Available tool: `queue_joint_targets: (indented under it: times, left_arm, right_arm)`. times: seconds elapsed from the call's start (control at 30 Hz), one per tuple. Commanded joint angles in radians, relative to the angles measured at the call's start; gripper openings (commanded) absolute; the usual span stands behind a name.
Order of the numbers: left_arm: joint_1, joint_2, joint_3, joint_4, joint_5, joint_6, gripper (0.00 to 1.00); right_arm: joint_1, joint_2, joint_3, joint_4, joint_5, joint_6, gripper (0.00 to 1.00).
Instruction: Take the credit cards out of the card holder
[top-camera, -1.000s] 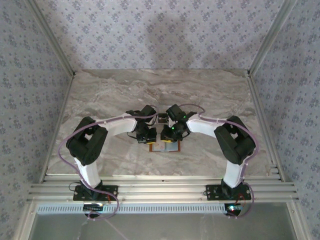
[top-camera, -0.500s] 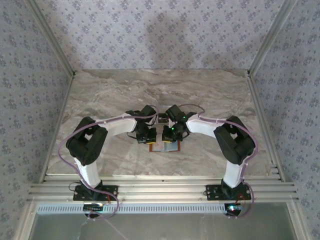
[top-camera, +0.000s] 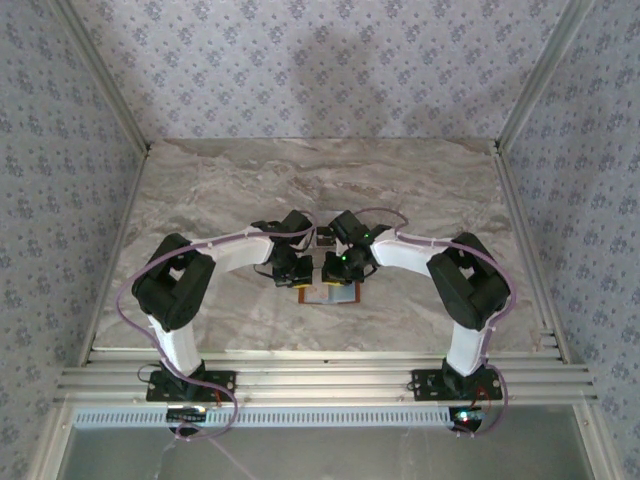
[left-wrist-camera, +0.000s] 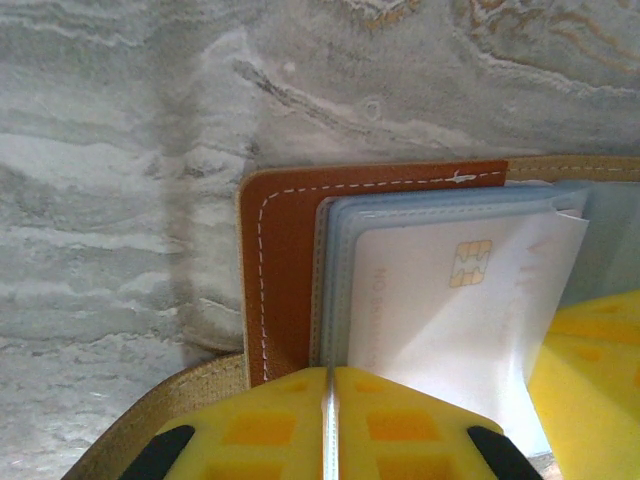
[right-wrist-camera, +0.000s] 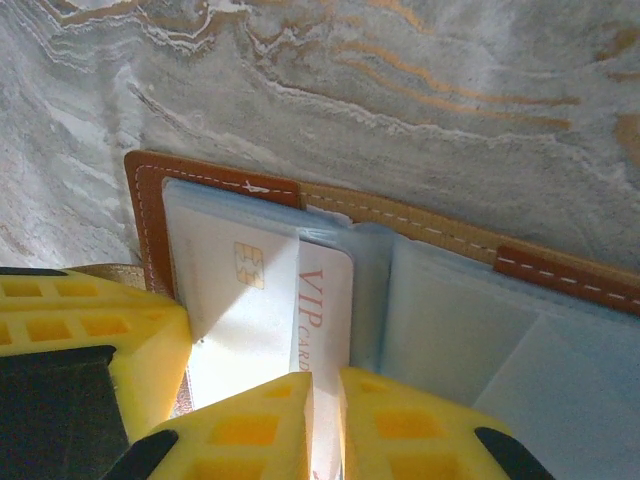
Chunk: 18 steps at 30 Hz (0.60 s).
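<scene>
Hardly anything has shifted in the overhead view over the last second: both arms remain folded inward above the card holder (top-camera: 327, 293), which lies open at the middle of the table (top-camera: 220, 190), between the two claws and touching both.

Left gripper (left-wrist-camera: 327, 420): jaws together, tips bearing on the edge of the holder's left half. Whether leather is pinched between them cannot be told.

Right gripper (right-wrist-camera: 325, 420): clamped on the VIP-lettered card (right-wrist-camera: 325, 310), whose end passes down between the two fingers.

Governing relation: that card's long axis runs straight into the right claw, its chip side tucked in the pale blue sleeve (right-wrist-camera: 372, 290) towards the stitched edge. The right arm is therefore the one placed to draw. Judgement: the pull must go across that axis, sideways out of the sleeve towards the holder's fold, while the left claw anchors the holder.

Contents: of the credit cards, the left page carries a whitish chip card (left-wrist-camera: 440, 300) partly seated in its sleeve, with its VIP-lettered side sticking out. The right page shows pale blue sleeves, and their contents cannot be made out.

Judgement: extraction is at an early stage.
</scene>
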Motion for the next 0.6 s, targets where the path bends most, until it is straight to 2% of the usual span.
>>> queue_joint_targets:
  times: [0.0, 0.17, 0.3, 0.57]
  left_arm:
    - [-0.003, 0.014, -0.025, -0.016, -0.013, -0.002, 0.11]
    - [-0.002, 0.014, -0.025, -0.016, -0.012, -0.002, 0.11]
    - [-0.002, 0.017, -0.023, -0.016, -0.012, -0.002, 0.11]
    - [-0.002, 0.021, -0.017, -0.019, -0.011, 0.001, 0.11]
  right_arm:
    - [0.03, -0.009, 0.008, -0.022, -0.01, 0.025, 0.16]
    - [0.036, -0.015, 0.009, -0.025, -0.007, 0.033, 0.12]
    - [0.038, -0.025, 0.006, -0.027, -0.002, 0.039, 0.16]
    - [0.042, -0.048, -0.005, -0.026, 0.005, 0.049, 0.18]
